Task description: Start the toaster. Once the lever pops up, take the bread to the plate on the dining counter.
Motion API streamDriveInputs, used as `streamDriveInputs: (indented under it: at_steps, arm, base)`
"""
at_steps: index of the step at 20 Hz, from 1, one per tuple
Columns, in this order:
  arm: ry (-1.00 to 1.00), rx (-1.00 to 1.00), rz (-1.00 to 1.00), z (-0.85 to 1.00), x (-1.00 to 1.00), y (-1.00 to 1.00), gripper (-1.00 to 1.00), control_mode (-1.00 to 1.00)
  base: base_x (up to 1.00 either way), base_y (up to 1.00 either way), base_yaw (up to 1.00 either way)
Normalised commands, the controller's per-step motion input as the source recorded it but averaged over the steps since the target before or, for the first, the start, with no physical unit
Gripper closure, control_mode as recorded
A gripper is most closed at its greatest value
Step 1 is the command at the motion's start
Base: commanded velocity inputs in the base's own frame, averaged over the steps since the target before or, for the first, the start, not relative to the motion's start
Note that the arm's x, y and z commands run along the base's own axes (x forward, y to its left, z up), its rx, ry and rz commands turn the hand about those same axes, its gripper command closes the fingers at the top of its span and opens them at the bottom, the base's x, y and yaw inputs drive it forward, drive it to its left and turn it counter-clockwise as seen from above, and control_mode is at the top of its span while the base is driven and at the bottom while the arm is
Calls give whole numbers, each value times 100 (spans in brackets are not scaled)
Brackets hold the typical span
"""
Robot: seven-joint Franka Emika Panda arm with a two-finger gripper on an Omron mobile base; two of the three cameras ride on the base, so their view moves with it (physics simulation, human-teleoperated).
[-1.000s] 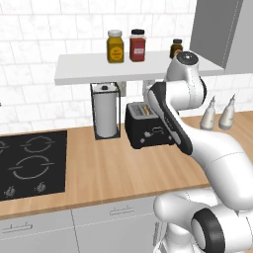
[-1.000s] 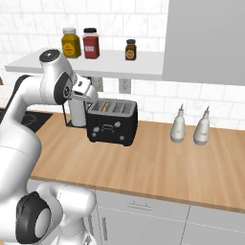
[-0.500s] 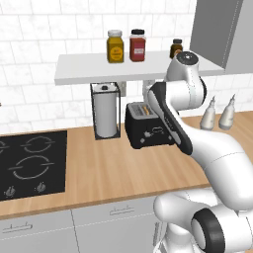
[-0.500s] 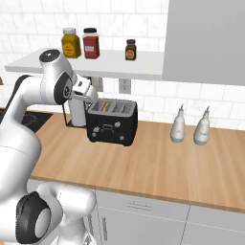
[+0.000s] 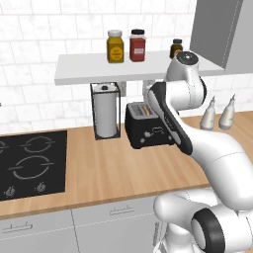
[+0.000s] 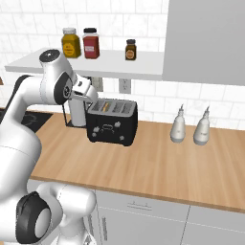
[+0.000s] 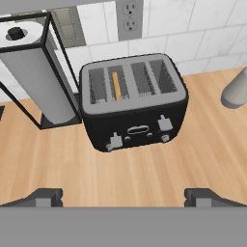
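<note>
I am hovering the gripper (image 7: 123,195) above and in front of the black toaster (image 7: 132,103), its two fingers spread wide apart and holding nothing. The toaster is sitting on the wooden counter (image 7: 159,171) just beside the wire-framed paper-towel roll (image 7: 36,72), with the bread (image 7: 116,85) standing down in its second slot from the left. I am judging this to be the wait for the toaster, already started, so next I am needing to keep still until the left lever (image 7: 116,141) on the front face pops up, then take the bread.
</note>
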Motion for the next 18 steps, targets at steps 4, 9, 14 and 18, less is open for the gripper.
streamDriveInputs:
  at_steps: [4, 9, 14, 18]
  arm:
    - [0, 0, 0, 0, 0, 0, -100, -100]
    - [0, 0, 0, 0, 0, 0, -100, -100]
    - [0, 0, 0, 0, 0, 0, -100, -100]
    - [0, 0, 0, 0, 0, 0, -100, -100]
  base:
    - [0, 0, 0]
    - [0, 0, 0]
    - [0, 0, 0]
    - [0, 0, 0]
